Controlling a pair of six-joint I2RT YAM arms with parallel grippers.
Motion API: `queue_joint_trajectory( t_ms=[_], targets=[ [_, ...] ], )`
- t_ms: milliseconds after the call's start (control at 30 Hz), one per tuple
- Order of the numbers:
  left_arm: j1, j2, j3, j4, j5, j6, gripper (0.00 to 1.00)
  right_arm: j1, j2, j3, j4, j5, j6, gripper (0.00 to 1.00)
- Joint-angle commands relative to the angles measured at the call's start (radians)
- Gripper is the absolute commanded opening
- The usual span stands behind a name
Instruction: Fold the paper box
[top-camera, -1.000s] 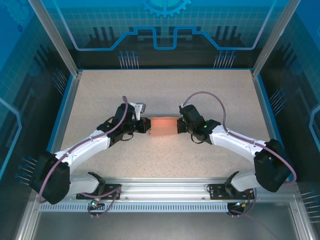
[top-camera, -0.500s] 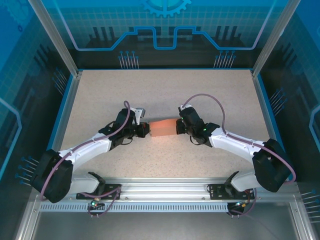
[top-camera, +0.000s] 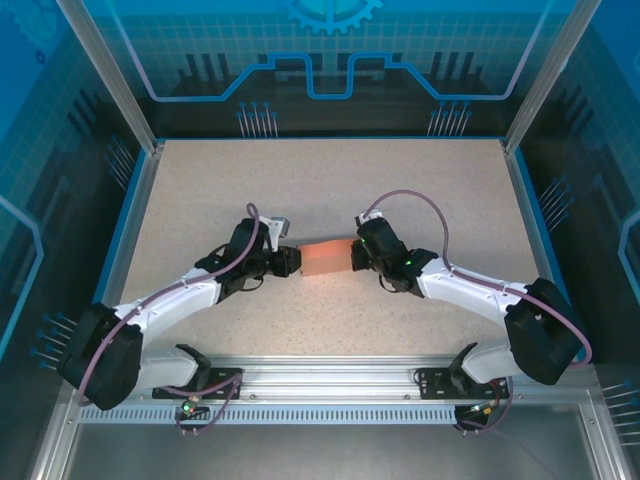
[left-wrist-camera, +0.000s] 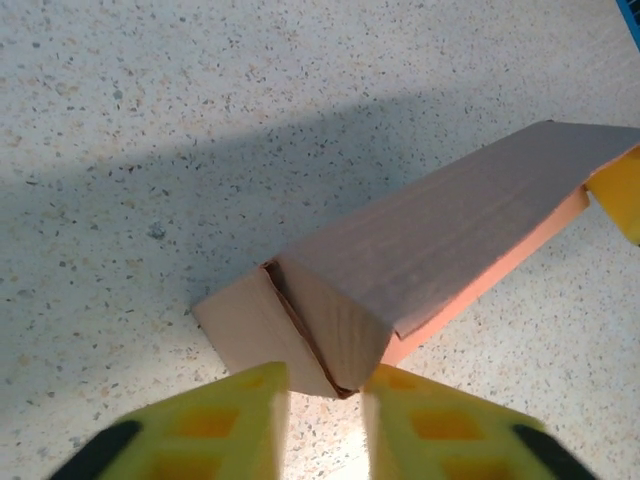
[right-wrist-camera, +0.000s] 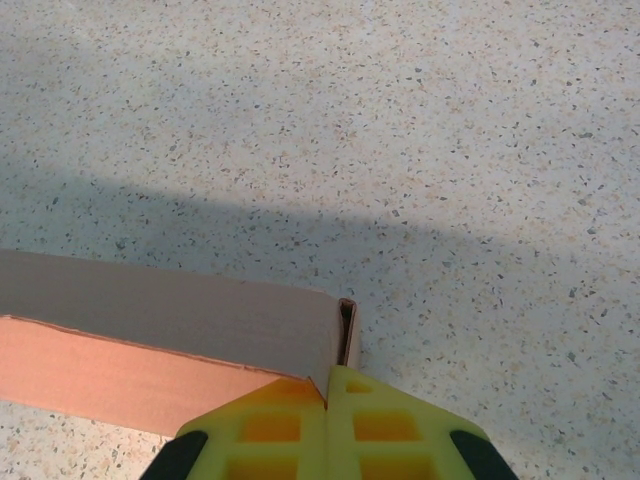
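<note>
White arms (top-camera: 170, 300) with black joints (top-camera: 100, 355), looping mauve cables (top-camera: 404, 191), and yellow end effector fingers (left-wrist-camera: 230, 430).

Salmon-orange paper box (top-camera: 325, 257), yellow pincer fingers (left-wrist-camera: 215, 425), beige speckled table (top-camera: 330, 180).

The top external camera looks down from high above the near edge of the speckled beige table (top-camera: 330, 190) toward its far edge and takes in the whole surface. Each wrist camera sits low and close behind its own yellow fingers. The left gripper (left-wrist-camera: 325, 420) faces one end of the salmon-orange folded card box (left-wrist-camera: 440, 235), and the right gripper (right-wrist-camera: 328, 425) faces the opposite end. All three views share that box, near the surface's middle.
</note>
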Motion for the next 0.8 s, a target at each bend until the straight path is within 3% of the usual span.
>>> queue_joint_trajectory(
  t_ms=[0,267,767],
  targets=[
    [-0.006,-0.065,-0.002,-0.04,-0.007,0.024,0.35,0.021,0.002,-0.027,-0.055,-0.002,-0.007,0.03],
    [0.014,-0.118,0.004,-0.038,0.015,0.019,0.52,0.026,0.0,-0.027,-0.056,0.008,-0.007,0.03],
    [0.087,0.029,0.053,0.084,0.077,-0.116,0.6,0.035,0.0,-0.015,-0.061,0.014,-0.009,0.03]
  ],
)
